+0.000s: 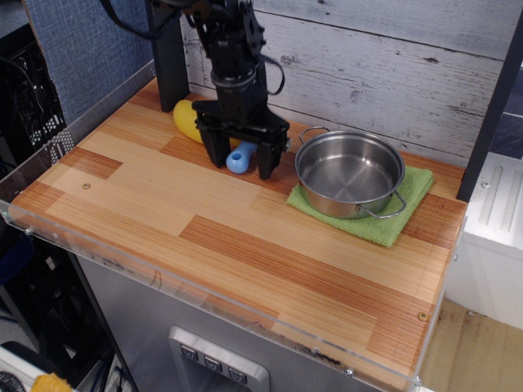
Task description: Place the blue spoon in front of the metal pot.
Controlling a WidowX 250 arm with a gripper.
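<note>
One empty metal pot [349, 173] on cloth [398, 214]

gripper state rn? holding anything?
Gripper: open, fingers straddling the blue spoon, which lies on the table. Not holding anything.

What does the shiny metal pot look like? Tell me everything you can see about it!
The shallow round shiny steel pot stands upright on a folded green cloth at the right of the wooden table. It is empty, and its smooth inside mirrors the light. Two thin wire loop handles stick out, one toward the back left, one toward the front right. It looks much wider than it is tall. Only the cloth touches it; the black gripper is just to its left.
</note>
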